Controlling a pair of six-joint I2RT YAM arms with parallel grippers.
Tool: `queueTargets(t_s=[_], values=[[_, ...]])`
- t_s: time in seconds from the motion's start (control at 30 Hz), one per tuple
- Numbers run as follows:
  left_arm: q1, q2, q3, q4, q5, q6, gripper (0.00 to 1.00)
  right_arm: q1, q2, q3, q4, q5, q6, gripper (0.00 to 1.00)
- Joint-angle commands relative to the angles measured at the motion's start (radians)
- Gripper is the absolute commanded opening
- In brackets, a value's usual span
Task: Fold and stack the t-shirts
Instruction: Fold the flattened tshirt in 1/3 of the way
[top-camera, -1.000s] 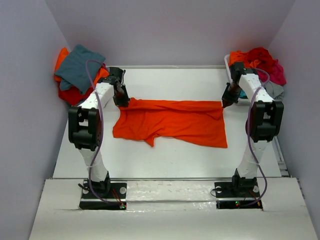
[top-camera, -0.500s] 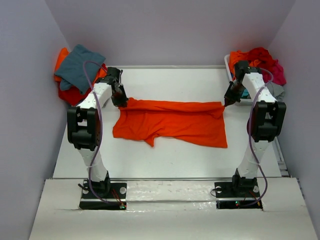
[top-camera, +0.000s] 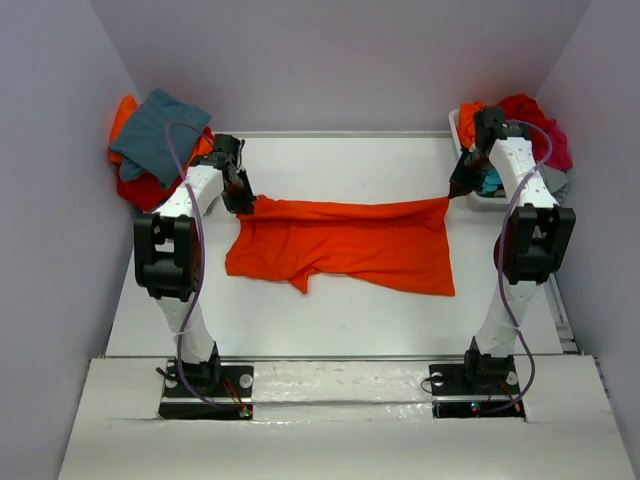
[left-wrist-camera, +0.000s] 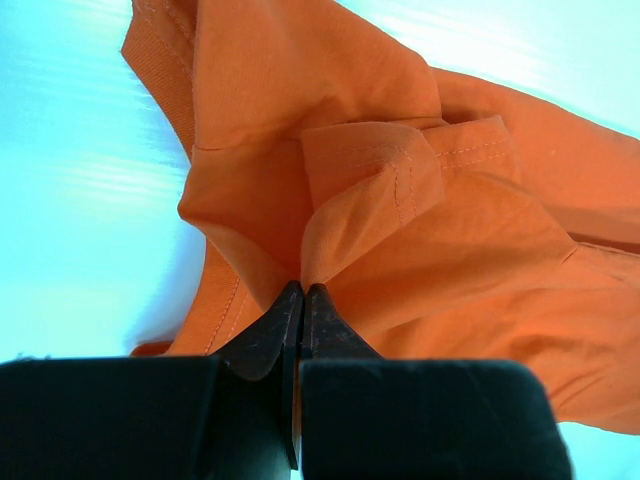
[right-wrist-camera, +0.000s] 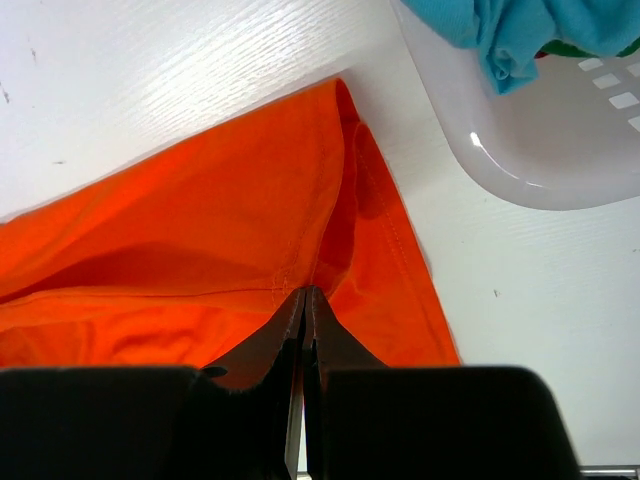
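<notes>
The bright orange t-shirt (top-camera: 340, 245) lies spread across the middle of the table, its far edge stretched between both grippers. My left gripper (top-camera: 246, 204) is shut on the shirt's far left corner; the left wrist view shows the cloth (left-wrist-camera: 400, 220) pinched at the fingertips (left-wrist-camera: 303, 290). My right gripper (top-camera: 457, 192) is shut on the far right corner, lifted slightly; the right wrist view shows the orange cloth (right-wrist-camera: 200, 260) in its closed tips (right-wrist-camera: 304, 292). A pile of folded shirts, teal-grey (top-camera: 158, 130) on orange and red, sits at the far left.
A white plastic bin (top-camera: 483, 198) stands at the far right, holding red, orange, turquoise and grey shirts (top-camera: 525, 125); in the right wrist view its rim (right-wrist-camera: 520, 160) is close to my right gripper. Purple walls enclose the table on three sides.
My right gripper has moved up and back with the shirt corner, pulling the far edge taut. The left gripper has stayed in place and holds its corner.
</notes>
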Motion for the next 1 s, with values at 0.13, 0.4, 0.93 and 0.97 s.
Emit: queueTargets(t_s=[0.13, 0.4, 0.93, 0.97], values=[[0.006, 0.002, 0.034, -0.013, 0.003, -0.003, 0.06, -0.008, 0.063, 0.139, -0.043, -0.039, -0.017, 0.07], [0.006, 0.014, 0.076, -0.008, 0.003, -0.012, 0.06, -0.008, 0.148, 0.331, -0.073, -0.051, -0.011, 0.07], [0.006, 0.051, 0.132, -0.013, 0.006, -0.012, 0.06, -0.008, 0.165, 0.35, -0.016, -0.085, -0.017, 0.07], [0.006, 0.053, 0.137, -0.01, 0.006, -0.015, 0.06, -0.008, 0.168, 0.354, -0.016, -0.086, -0.017, 0.07]])
